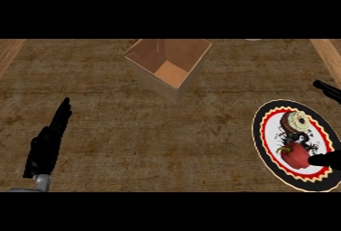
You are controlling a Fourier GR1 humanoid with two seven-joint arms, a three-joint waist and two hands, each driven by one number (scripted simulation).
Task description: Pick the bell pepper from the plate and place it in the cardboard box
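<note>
- Left hand (45, 145) at near left, over bare counter (153, 135); fingers straight, together, pointing toward far side; nothing held.
- Grey forearm stub (42, 181) visible just below left hand at near edge.
- Brown woven-looking counter surface across whole view; lighter wooden strips at far-left and far-right corners.
- Cardboard box (168, 65) at far centre, open top, flaps up, tilted look from this angle; pale inner floor visible; nothing seen inside.
- Box well apart from both hands and from plate.
- Plate (266, 135) at near right, black rim, red-and-white band with zigzag edge, dark pattern in middle; appears taller than wide.
- Round pale item with brown ring (295, 121) on far part of plate; cannot tell what it is.
- Bell pepper (295, 155) red, resting on near part of plate, still on plate, well apart from box.
- Right hand (328, 159) at right edge, mostly cut off by frame; one dark finger or thumb tip reaching in, touching or just beside pepper's right side.
- Second dark part of right hand (326, 89) at right edge farther off, above plate's far rim, apart from pepper.
- Right hand spread wide, parts on either side of plate area; not closed round pepper; nothing held.
</note>
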